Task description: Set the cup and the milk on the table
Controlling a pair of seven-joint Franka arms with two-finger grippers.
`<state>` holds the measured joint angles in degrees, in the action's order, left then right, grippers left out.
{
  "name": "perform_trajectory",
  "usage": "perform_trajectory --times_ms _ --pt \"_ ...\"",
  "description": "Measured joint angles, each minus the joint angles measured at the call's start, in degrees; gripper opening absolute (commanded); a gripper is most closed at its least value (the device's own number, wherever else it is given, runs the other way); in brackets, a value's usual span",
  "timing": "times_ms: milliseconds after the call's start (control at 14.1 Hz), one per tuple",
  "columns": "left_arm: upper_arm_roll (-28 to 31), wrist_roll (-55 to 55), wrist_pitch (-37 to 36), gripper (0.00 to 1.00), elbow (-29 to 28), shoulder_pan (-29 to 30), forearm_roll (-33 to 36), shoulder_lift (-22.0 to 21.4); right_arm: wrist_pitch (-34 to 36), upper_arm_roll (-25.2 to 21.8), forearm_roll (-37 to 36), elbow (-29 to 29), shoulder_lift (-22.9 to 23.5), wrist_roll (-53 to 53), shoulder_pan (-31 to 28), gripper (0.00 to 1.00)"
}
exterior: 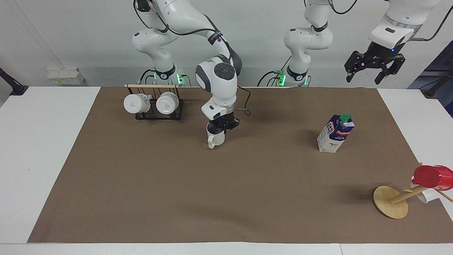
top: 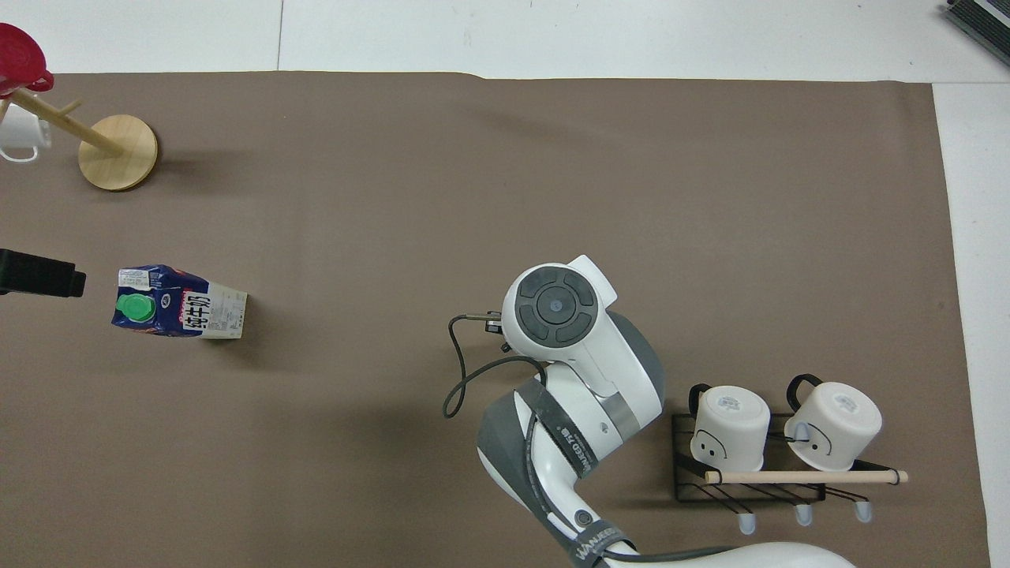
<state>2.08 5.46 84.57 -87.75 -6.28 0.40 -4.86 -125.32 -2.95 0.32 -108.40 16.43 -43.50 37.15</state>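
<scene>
The cream-white cup (exterior: 216, 137) hangs upright from my right gripper (exterior: 222, 125), which is shut on its rim. The cup's base is at or just above the brown sheet of the table (exterior: 226, 198), beside the mug rack, and its handle points away from the robots. In the overhead view the right arm's wrist (top: 555, 306) hides the cup. The milk (exterior: 336, 133) stands upright on the sheet toward the left arm's end; it also shows in the overhead view (top: 178, 303). My left gripper (exterior: 375, 69) is open, empty and raised high near the milk's end of the table.
A black wire rack (exterior: 154, 104) with two white mugs stands next to the cup, toward the right arm's end. A wooden mug tree (exterior: 391, 202) with a red cup (exterior: 432, 176) stands at the left arm's end, farther from the robots than the milk.
</scene>
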Motion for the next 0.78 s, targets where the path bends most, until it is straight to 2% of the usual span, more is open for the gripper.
perform_trajectory --times_ms 142,213,285,569,782 --pt "0.00 0.00 0.46 1.00 -1.14 0.00 0.00 -0.11 -0.81 -0.04 0.00 -0.52 0.00 -0.03 -0.02 0.01" --pt "0.00 0.00 1.37 1.00 -1.86 0.00 0.00 -0.15 -0.98 -0.04 0.00 -0.63 -0.03 -0.05 -0.01 0.36" --pt "0.00 0.00 2.42 1.00 -2.87 0.00 0.00 -0.19 -0.99 -0.05 0.00 -0.66 -0.06 -0.07 -0.02 0.98" --pt "0.16 0.00 9.60 1.00 -10.36 0.02 0.00 -0.18 -1.12 -0.06 0.00 -0.51 -0.12 -0.10 -0.02 1.00" --pt "0.47 0.00 15.32 1.00 -15.94 0.09 0.00 -0.14 -0.37 -0.41 0.00 2.15 -1.49 -0.10 -0.67 1.00"
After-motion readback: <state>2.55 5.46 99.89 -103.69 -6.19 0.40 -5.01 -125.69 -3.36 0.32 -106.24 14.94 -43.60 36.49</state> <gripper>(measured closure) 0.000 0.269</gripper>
